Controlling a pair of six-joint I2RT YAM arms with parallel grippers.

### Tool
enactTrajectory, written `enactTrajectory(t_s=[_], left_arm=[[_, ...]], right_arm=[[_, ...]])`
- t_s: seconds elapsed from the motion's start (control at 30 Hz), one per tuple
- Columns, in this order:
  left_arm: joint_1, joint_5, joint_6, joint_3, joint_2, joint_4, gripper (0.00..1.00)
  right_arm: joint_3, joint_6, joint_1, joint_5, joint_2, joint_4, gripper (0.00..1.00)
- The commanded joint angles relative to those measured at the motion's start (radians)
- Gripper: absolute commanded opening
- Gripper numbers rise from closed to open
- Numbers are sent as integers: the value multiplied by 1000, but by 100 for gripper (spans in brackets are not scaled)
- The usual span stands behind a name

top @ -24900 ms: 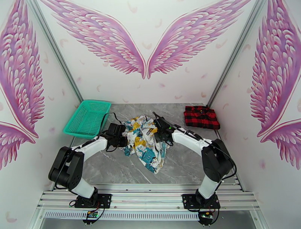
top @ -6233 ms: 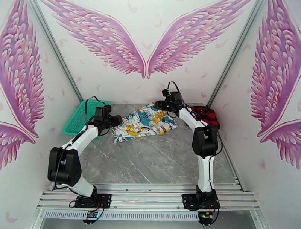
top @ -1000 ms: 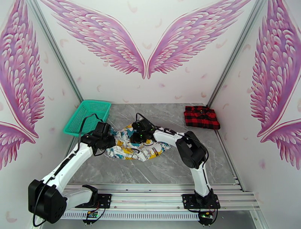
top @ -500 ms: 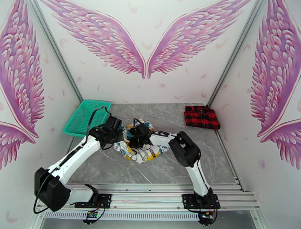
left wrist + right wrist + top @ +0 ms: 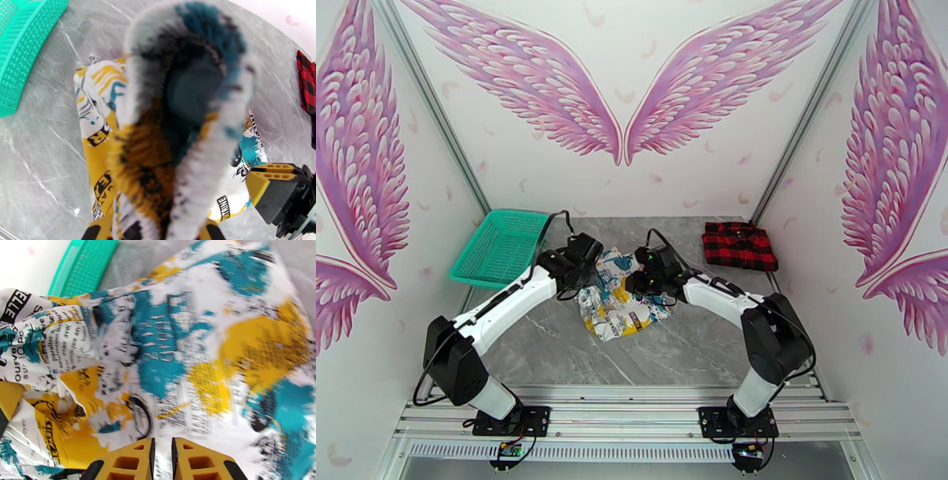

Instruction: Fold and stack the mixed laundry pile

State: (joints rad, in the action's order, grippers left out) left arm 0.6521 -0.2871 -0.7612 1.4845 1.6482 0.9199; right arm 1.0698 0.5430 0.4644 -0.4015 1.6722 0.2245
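Finds the white printed garment (image 5: 620,304) at the centre of the grey table (image 5: 695,347), partly folded into a rumpled block, one edge lifted off the surface at its 11 o'clock corner.

Notes the left gripper (image 5: 587,268) at that corner, fingers pressed together on a fold of the cloth. Confirms from the left wrist view a thick doubled flap rising out of the yellow fingers (image 5: 94,233) and draping across the lens. Judges this hold as meant to carry the flap over the body of the garment for the next fold.

Notes the right gripper (image 5: 634,284) at the garment's 2 o'clock edge, low over the cloth. Sees in the right wrist view its fingers close together, a narrow slit between them, cloth spread just beyond. Cannot tell of any cloth caught in that slit. Judges its position as steadying the far side against the left arm's pull.

Records the red-and-black plaid garment (image 5: 739,245) folded flat at 2 o'clock on the table, well apart, likely the base of the stack. Records the teal mesh basket (image 5: 499,246) at 10 o'clock, apart from both garments.

Rates the task about half done: one piece folded, the second in mid-fold, stacking not yet done. Flags risk of the flap bunching on release.
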Motion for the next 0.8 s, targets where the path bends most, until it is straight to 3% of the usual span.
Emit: enactTrajectory(t_s=[0.0,0.47,0.77], left_arm=[[35,-37,-45,96,56,56,0],[125,-11,-80,366,285,136,0],[135,-8,-153,425,421,57,0]], right_arm=[[-63,-43,-57,36,-75,38,22],[-195,-90,-160,23,-166,34,24],[-248,-104,-169,12,-187,33,25]])
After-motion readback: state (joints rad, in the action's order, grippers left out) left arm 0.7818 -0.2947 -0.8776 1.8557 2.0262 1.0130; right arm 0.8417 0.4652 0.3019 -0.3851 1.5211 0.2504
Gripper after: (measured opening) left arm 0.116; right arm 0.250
